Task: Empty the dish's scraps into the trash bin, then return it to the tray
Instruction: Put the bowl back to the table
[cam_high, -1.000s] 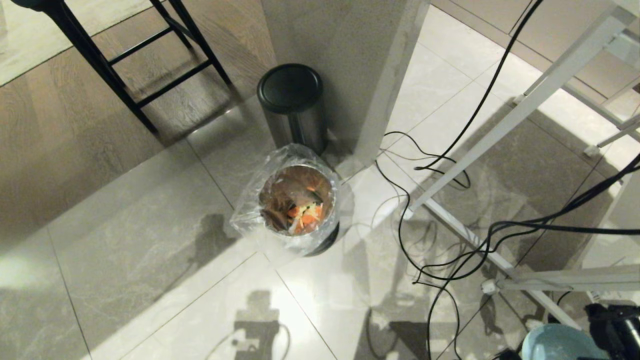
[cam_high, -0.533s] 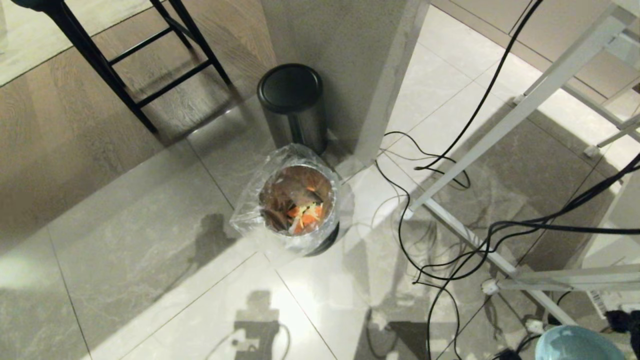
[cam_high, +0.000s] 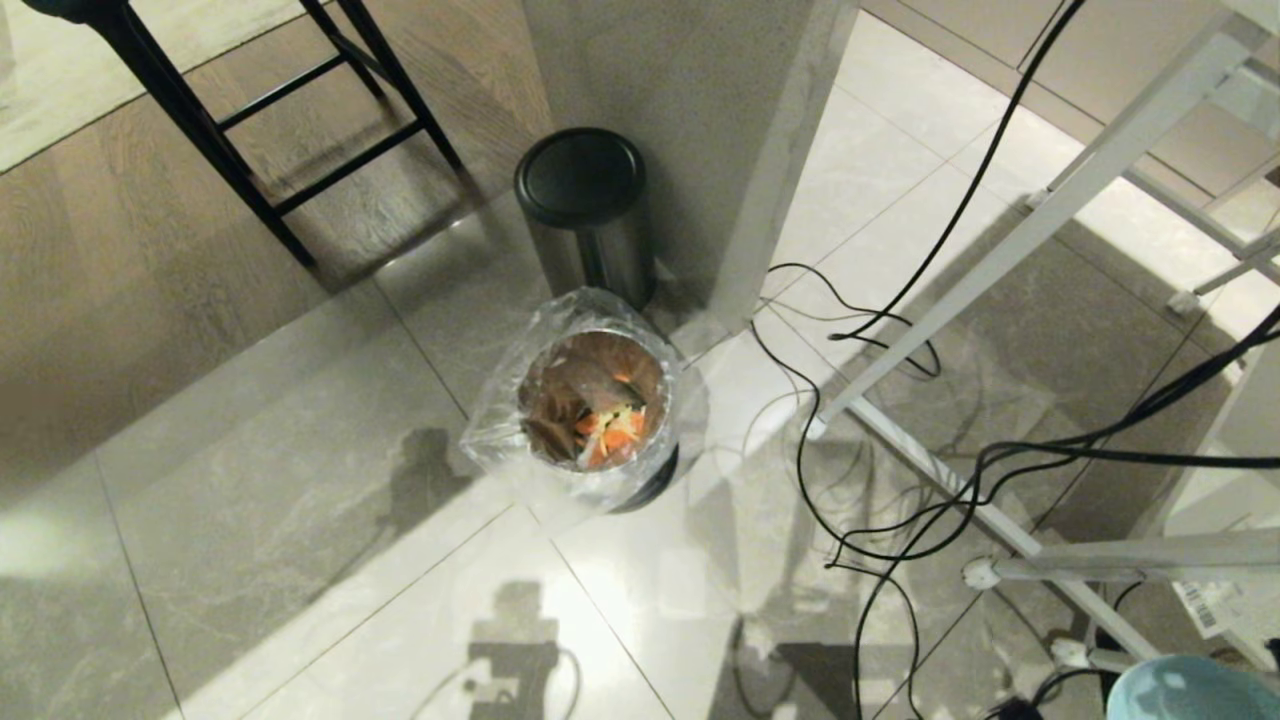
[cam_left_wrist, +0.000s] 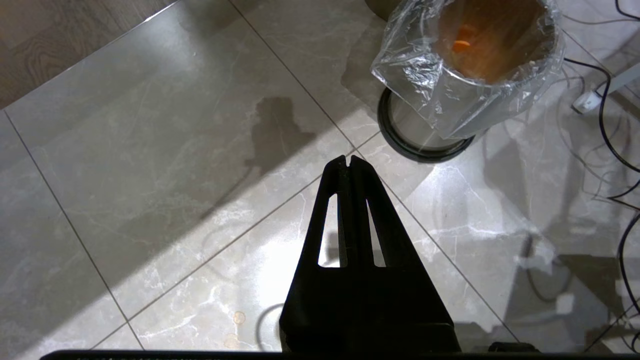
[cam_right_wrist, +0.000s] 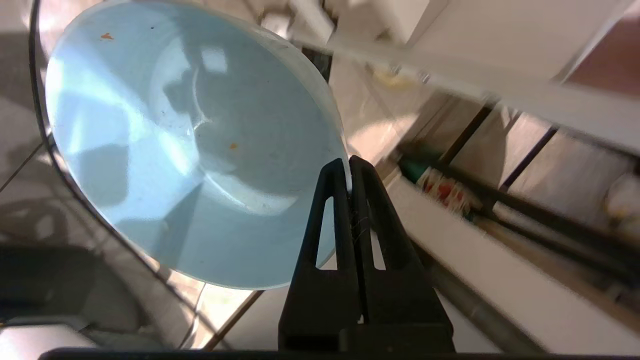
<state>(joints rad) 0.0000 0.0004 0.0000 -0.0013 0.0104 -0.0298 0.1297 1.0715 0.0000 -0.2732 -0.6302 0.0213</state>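
The light-blue dish (cam_right_wrist: 190, 150) hangs tilted with its rim pinched in my right gripper (cam_right_wrist: 349, 162), which is shut on it; only tiny orange specks cling inside. In the head view just the dish's rim (cam_high: 1190, 690) peeks in at the bottom right corner. The trash bin (cam_high: 595, 400), lined with crinkled clear plastic, stands on the floor in the middle, with orange scraps (cam_high: 612, 430) lying inside. My left gripper (cam_left_wrist: 349, 161) hovers shut over the tiles, near the trash bin (cam_left_wrist: 480, 55). The tray is out of view.
A steel cylinder bin with a black lid (cam_high: 583, 205) stands behind the trash bin against a wall corner (cam_high: 700, 150). Black cables (cam_high: 900, 470) and white frame legs (cam_high: 1000, 260) cross the floor on the right. A black stool's legs (cam_high: 250, 130) stand at the back left.
The dish has slid right and down toward the bottom right corner of the head view, and the dark arm part beside it has left the picture. The bin and floor stay put.
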